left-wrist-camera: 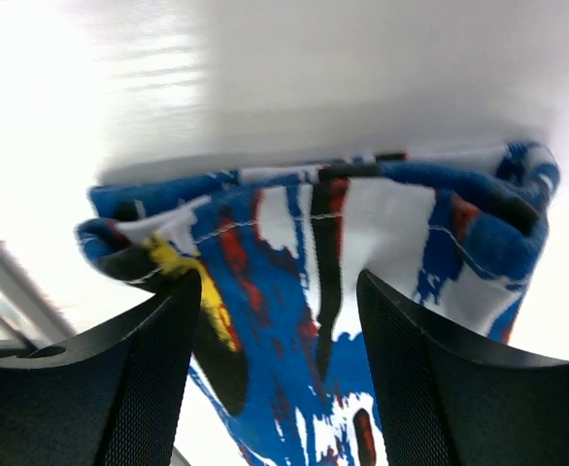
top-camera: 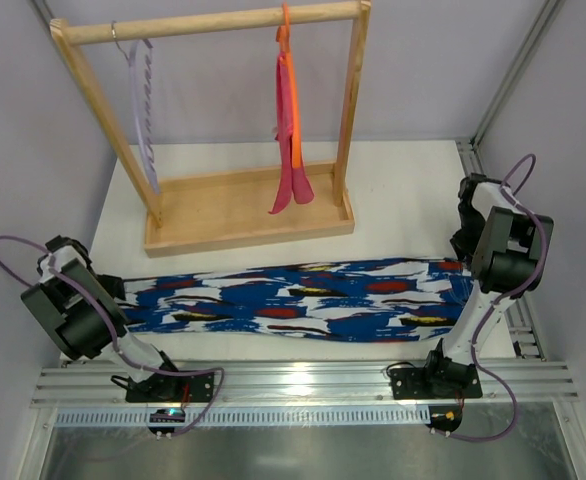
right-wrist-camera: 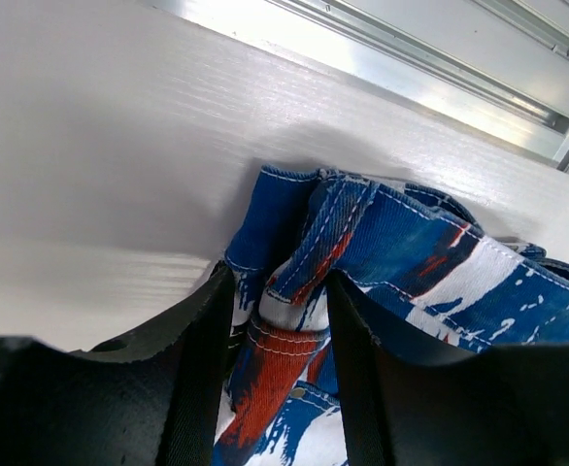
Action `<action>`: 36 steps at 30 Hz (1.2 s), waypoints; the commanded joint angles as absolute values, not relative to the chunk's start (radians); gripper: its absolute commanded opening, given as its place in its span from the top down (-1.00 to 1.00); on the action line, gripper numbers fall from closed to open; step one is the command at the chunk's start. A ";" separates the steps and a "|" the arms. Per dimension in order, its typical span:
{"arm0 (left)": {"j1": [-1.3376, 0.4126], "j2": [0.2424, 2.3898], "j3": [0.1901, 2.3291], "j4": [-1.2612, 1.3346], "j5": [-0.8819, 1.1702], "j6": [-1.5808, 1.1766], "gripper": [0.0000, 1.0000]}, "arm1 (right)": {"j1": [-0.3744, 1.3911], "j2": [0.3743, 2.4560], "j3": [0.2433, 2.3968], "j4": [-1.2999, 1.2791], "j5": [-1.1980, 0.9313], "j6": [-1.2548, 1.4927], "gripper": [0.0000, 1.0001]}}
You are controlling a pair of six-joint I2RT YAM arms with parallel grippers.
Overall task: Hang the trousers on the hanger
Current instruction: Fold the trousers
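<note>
The trousers point(top-camera: 303, 300), in a blue, white, red and black print, lie stretched in a long band across the table in front of the rack. My left gripper point(left-wrist-camera: 280, 291) stands open at their left end point(left-wrist-camera: 304, 243), its fingers either side of the bunched cloth. My right gripper point(right-wrist-camera: 277, 291) is part open around the bunched waistband point(right-wrist-camera: 294, 320) at the right end point(top-camera: 451, 270). The pale lilac hanger point(top-camera: 143, 110) hangs by its hook on the left of the wooden rail, bare.
A wooden rack point(top-camera: 248, 210) with a tray base stands at the back. An orange hanger with pink cloth point(top-camera: 289, 130) hangs on its right part. Metal rails point(top-camera: 303, 385) run along the near edge and the right side.
</note>
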State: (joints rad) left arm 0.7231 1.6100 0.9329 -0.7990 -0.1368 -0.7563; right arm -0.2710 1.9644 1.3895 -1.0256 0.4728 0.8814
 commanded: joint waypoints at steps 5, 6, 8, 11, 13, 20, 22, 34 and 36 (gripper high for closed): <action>0.733 1.480 0.983 -0.764 -0.158 -0.693 -0.32 | -0.223 1.765 1.328 -0.917 0.401 0.681 0.08; 0.726 1.451 0.976 -0.752 -0.143 -0.692 -0.32 | -0.207 1.746 1.341 -0.928 0.405 0.683 0.08; 0.697 1.428 0.960 -0.729 -0.118 -0.690 -0.33 | -0.166 1.724 1.382 -1.038 0.428 0.724 0.08; 0.687 1.427 0.943 -0.692 -0.023 -0.696 -0.32 | -0.126 1.744 1.505 -1.188 0.398 0.801 0.08; 0.683 1.440 0.927 -0.644 0.059 -0.703 -0.33 | -0.039 1.730 1.516 -1.163 0.289 0.738 0.11; 0.652 1.491 0.854 -0.546 0.235 -0.687 -0.34 | 0.256 1.410 1.102 -0.506 -0.103 0.382 -0.04; 0.652 1.517 0.856 -0.549 0.239 -0.686 -0.35 | 0.264 1.314 1.020 -0.382 -0.259 0.344 -0.08; 0.653 1.646 0.859 -0.525 0.265 -0.715 -0.33 | 0.296 1.411 0.897 -0.103 -0.686 0.106 -0.17; 0.652 1.647 0.865 -0.528 0.259 -0.712 -0.34 | 0.298 1.475 0.926 -0.086 -0.695 0.095 -0.16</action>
State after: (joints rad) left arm 0.6575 1.5959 0.8787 -0.5751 0.2577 -0.7078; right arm 0.2916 1.4185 0.8650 -0.1795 -0.6109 0.1719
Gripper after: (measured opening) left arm 0.668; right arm 0.582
